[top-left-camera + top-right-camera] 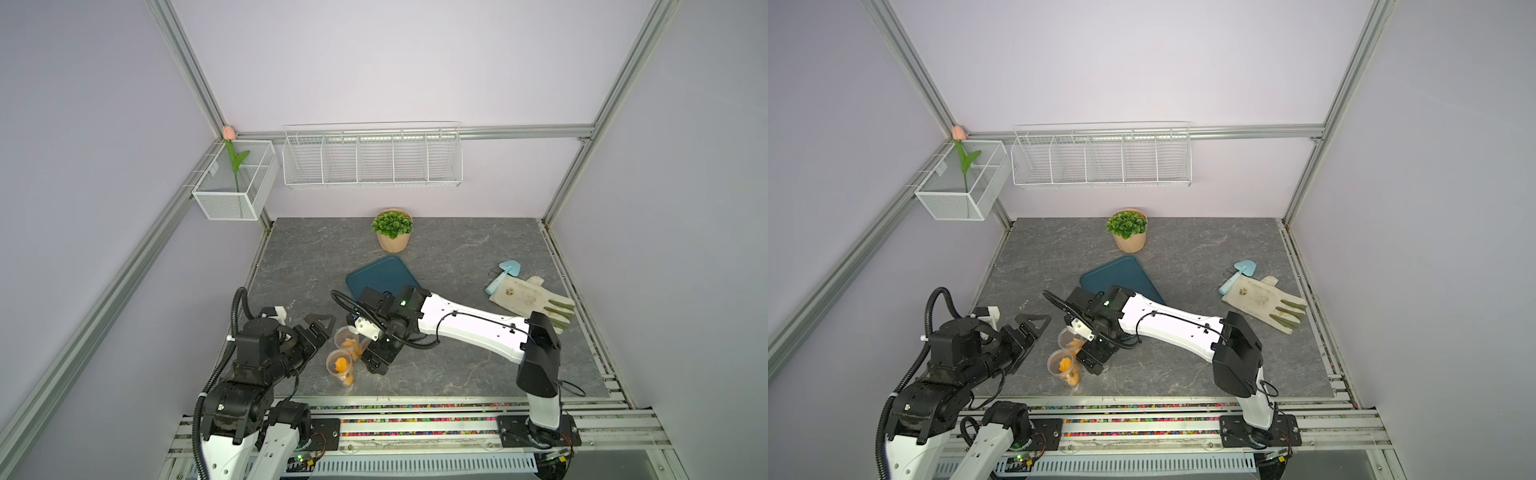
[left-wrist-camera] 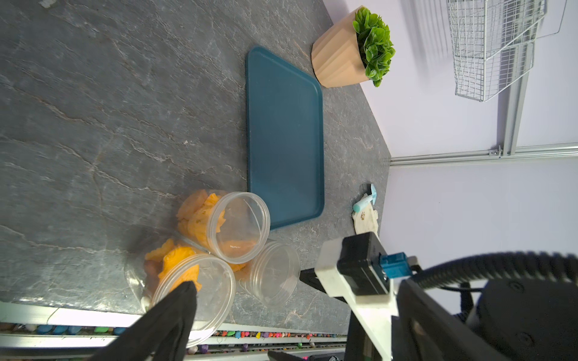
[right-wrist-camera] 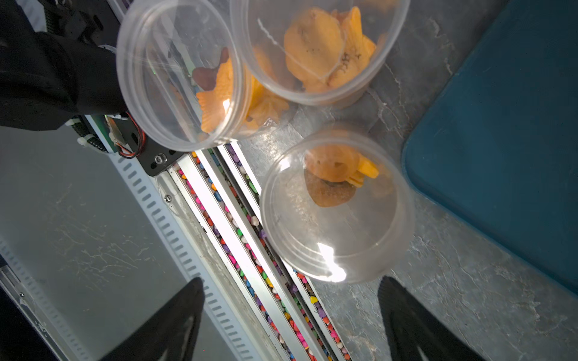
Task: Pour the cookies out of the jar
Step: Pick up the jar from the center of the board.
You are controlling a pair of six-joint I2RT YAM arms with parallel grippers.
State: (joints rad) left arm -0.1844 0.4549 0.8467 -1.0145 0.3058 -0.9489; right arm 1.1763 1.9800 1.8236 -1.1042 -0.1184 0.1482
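Jar (image 3: 337, 218) of cookies (image 3: 334, 168) stands mouth-up ahead of the right end effector (image 3: 291, 290), centred on its spread jaws; the left end effector (image 1: 318, 334), also spread, lies farther off.

I see a grey, marble-veined surface (image 1: 457, 257) with a dark teal rectangular plastic tray (image 1: 380, 274) lying flat near its middle. Beyond the tray's far end, toward the back wall, stands a ribbed beige pot of green leaves (image 1: 392, 230). Well apart on the tray's right lies a soiled cream work glove (image 1: 528, 297), and a small pale blue trowel (image 1: 505, 274) touches its cuff. Just beside the tray's near corner, three clear round plastic jars (image 2: 240, 225) huddle close together, with orange biscuits (image 3: 312, 40) inside.
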